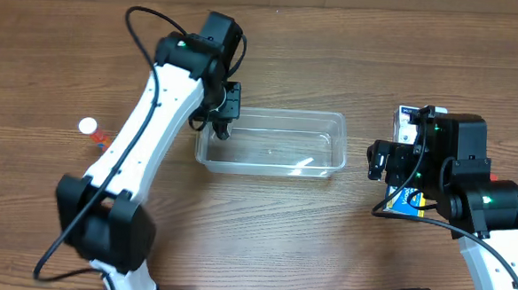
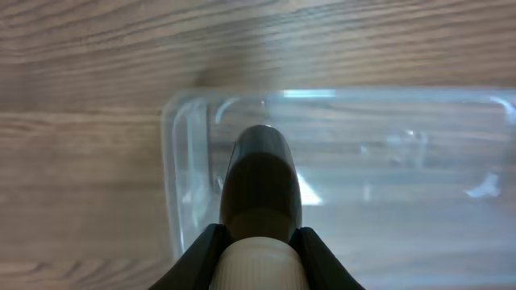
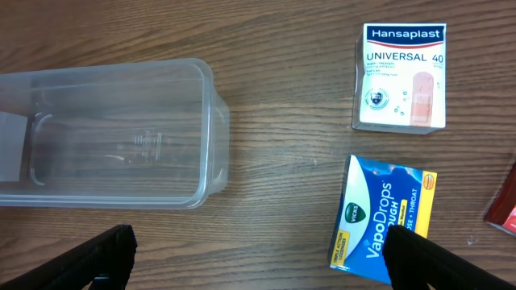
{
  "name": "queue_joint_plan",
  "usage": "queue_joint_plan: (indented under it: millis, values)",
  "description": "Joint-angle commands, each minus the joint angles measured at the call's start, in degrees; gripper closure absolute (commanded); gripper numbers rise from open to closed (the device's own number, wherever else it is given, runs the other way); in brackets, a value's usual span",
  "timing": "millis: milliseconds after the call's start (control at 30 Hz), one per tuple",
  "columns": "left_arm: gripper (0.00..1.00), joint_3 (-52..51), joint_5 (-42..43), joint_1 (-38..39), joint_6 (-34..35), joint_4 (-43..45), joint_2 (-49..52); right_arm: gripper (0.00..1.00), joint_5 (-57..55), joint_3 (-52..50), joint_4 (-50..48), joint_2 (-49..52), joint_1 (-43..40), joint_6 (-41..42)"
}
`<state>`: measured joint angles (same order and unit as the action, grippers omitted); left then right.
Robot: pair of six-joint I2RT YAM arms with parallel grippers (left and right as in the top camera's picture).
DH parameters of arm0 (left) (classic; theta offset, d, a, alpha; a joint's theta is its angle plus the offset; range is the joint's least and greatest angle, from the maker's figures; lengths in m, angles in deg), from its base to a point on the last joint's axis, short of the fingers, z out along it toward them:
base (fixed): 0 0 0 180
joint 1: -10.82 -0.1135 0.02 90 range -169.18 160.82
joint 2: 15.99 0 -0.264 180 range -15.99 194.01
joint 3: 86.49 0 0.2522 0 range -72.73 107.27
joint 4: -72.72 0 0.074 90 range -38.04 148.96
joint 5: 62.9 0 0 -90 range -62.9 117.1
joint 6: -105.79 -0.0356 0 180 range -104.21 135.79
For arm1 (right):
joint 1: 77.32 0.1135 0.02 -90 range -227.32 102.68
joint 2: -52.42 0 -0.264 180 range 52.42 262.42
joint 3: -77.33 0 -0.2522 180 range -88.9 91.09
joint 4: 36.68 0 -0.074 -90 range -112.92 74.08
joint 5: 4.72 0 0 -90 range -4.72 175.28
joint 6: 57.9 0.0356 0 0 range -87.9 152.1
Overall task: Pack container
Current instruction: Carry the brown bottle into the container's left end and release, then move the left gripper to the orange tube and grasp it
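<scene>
My left gripper (image 2: 260, 254) clamps 1 dark bottle (image 2: 260, 181); my right gripper (image 3: 262, 254) gapes, empty. The container (image 1: 287, 114) looks light, stiff and slippery, so I'd pinch its rim.

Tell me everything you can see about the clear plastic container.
The container is a clear plastic bin, rectangular with rounded corners and a rim, shallow. It sits upright on the wooden table, long side running left to right. Nothing lies on its floor, which bears a faint moulded mark. The left gripper holds a dark bottle over its left end; whether they touch is unclear.
</scene>
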<state>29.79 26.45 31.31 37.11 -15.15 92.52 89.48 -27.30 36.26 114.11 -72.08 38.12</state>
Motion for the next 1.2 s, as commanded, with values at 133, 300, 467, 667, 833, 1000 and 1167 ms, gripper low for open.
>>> queue_joint_plan:
  millis: [133,300,467,667,833,1000,1167]
  values:
    - [0.96,0.7,-1.8,-0.3,1.4,3.6,9.1,0.00,-0.3,1.8,-0.3,0.1,-0.1,0.2]
    - [0.96,0.7,-1.2,-0.3,1.4,3.7,12.8,0.00,-0.3,1.8,-0.3,0.1,-0.1,0.2]
    - [0.27,0.7,-0.6,-0.3,0.3,3.4,12.7,0.00,-0.3,1.8,-0.3,0.1,-0.1,0.2]
    - [0.00,3.8,0.2,-0.3,0.3,0.7,9.7,0.00,-0.3,1.8,-0.3,0.1,-0.1,0.2]
    - [0.00,9.4,0.2,-0.3,0.3,-1.4,3.4,0.00,-0.3,1.8,-0.3,0.1,-0.1,0.2]
    - [0.00,15.7,-5.4,-3.3,0.6,-5.0,-7.5,0.00,-0.3,1.8,-0.3,0.1,-0.1,0.2]
    - [0.00,15.9,-5.9,-17.1,0.6,-9.6,-14.6,0.00,-0.3,1.8,-0.3,0.1,-0.1,0.2]
